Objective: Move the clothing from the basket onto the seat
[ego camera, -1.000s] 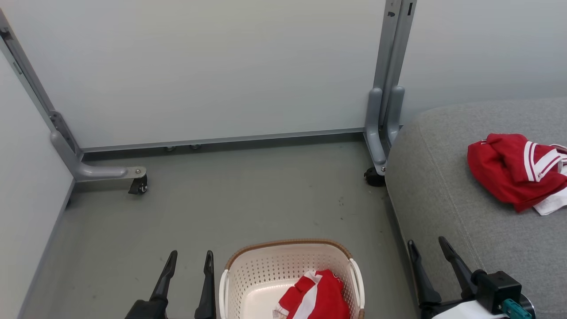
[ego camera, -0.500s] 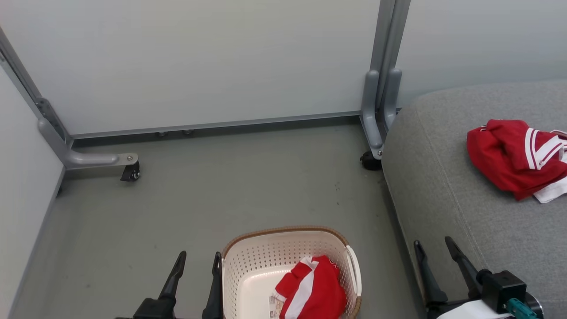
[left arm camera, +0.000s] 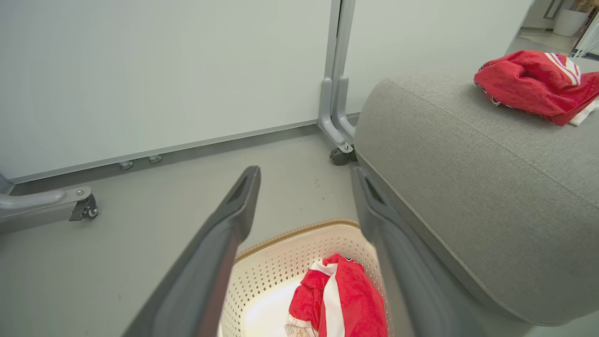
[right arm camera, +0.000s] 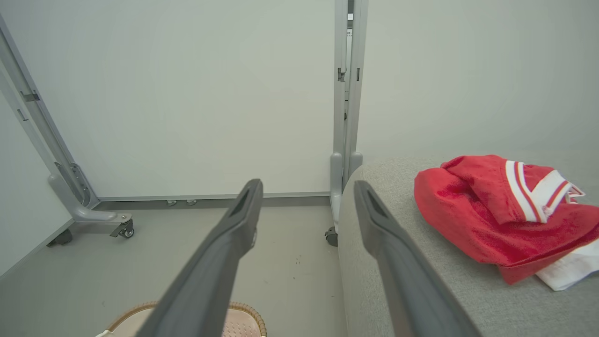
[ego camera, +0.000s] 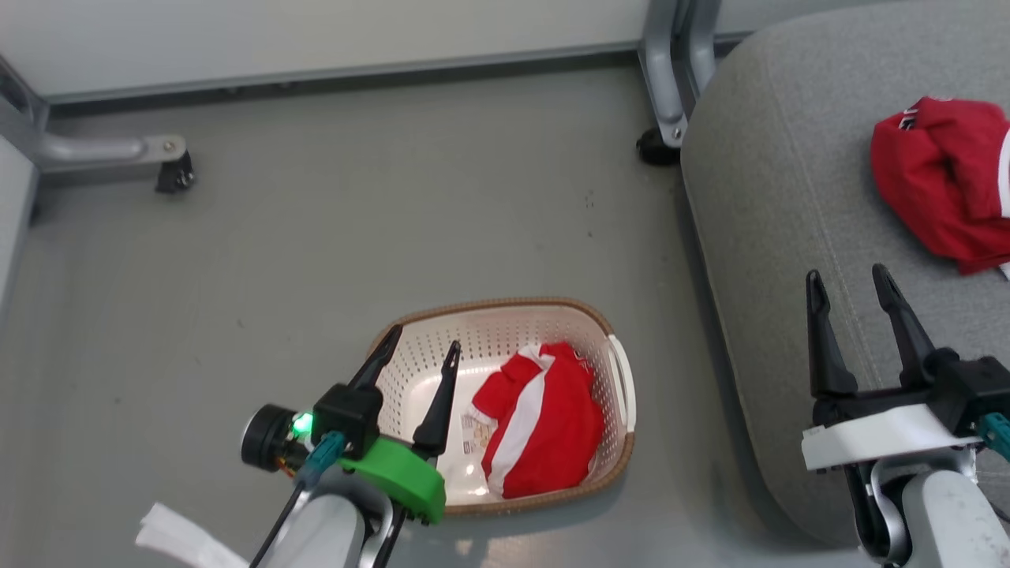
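A cream perforated basket (ego camera: 521, 325) with a brown rim stands on the floor, holding a crumpled red garment with a white stripe (ego camera: 540, 418) and a paper label. A second red garment (ego camera: 943, 177) lies on the grey seat (ego camera: 773, 197) at the right. My left gripper (ego camera: 424, 349) is open above the basket's left side, nothing between its fingers. My right gripper (ego camera: 851, 280) is open over the seat's front edge, short of the garment there. The left wrist view shows the basket (left arm camera: 290, 252) and its garment (left arm camera: 339, 299) below the fingers. The right wrist view shows the seat garment (right arm camera: 500, 210).
Pale partition panels on grey wheeled frames stand behind: one foot with a castor (ego camera: 170, 170) at far left, another castor (ego camera: 653, 146) by the seat's corner. Grey floor (ego camera: 316, 252) lies between the panels and the basket. A white strip (ego camera: 177, 536) hangs by my left forearm.
The head camera has tipped down and closer, so the whole picture shifted. My left gripper now reaches over the basket's left rim. The garments have not moved.
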`<state>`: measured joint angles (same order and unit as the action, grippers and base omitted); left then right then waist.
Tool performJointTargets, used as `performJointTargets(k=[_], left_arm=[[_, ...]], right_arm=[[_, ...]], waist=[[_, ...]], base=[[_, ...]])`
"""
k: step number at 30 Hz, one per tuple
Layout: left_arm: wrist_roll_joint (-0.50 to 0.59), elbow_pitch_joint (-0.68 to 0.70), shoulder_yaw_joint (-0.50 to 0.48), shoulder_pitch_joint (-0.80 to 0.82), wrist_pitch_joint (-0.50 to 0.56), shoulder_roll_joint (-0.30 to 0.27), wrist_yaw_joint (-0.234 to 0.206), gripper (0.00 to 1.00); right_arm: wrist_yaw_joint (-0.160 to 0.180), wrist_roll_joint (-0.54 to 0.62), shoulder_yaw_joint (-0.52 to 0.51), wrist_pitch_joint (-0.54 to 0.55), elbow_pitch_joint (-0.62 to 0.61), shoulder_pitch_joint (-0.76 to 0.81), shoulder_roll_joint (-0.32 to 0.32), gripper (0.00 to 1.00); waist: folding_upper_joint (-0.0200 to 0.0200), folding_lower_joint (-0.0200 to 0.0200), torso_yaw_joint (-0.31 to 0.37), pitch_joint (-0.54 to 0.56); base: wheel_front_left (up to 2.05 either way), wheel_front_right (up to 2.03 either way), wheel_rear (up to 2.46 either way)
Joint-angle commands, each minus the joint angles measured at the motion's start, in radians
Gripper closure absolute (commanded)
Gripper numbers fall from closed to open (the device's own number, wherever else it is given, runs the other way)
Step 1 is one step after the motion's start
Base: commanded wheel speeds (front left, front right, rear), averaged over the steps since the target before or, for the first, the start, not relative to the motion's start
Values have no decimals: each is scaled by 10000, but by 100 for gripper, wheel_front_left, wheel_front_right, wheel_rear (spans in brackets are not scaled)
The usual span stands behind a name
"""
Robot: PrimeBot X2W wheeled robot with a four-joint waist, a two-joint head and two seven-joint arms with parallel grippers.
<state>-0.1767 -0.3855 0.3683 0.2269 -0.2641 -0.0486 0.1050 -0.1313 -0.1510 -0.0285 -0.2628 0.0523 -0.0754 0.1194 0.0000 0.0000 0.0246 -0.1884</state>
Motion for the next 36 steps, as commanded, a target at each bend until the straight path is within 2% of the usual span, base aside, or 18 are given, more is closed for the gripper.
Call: performJointTargets(k=[1, 5, 9, 15, 17, 25, 36], left_arm=[[-43, -601, 219, 712, 3, -37, 110, 0], [-292, -2380, 1084, 2446, 585, -38, 255, 0], [-1214, -3718, 2700, 4033, 1559, -45, 262, 0], [-2370, -5155, 5005, 5984, 3074, -423, 247, 0], [-2732, -5490, 5461, 6490, 3506, -441, 242, 0], [-4242, -6242, 6590, 7671, 4555, -732, 242, 0], [-5130, -6856, 8079, 8741, 5794, -1425, 243, 0]], right_arm=[[10, 130, 23, -29, -97, -342, 45, 0], [12, 288, 144, -29, -373, -975, 40, 0], [12, 498, 301, -29, -631, -1461, -36, 0], [12, 609, 505, -29, -1085, -2033, -219, 0], [10, 588, 561, -29, -1246, -2154, -298, 0], [12, 502, 763, -29, -1687, -2653, -517, 0], [12, 129, 1251, -29, -2285, -3090, -666, 0]], waist=[[0, 0, 431, -2129], [0, 0, 727, -3130], [0, 0, 1057, -4075], [0, 0, 1503, -5269], [0, 0, 1626, -5593], [0, 0, 2105, -6700], [0, 0, 2658, -7570]], base=[[0, 0, 0], [0, 0, 0], [0, 0, 0], [0, 0, 0], [0, 0, 0], [0, 0, 0], [0, 0, 0]])
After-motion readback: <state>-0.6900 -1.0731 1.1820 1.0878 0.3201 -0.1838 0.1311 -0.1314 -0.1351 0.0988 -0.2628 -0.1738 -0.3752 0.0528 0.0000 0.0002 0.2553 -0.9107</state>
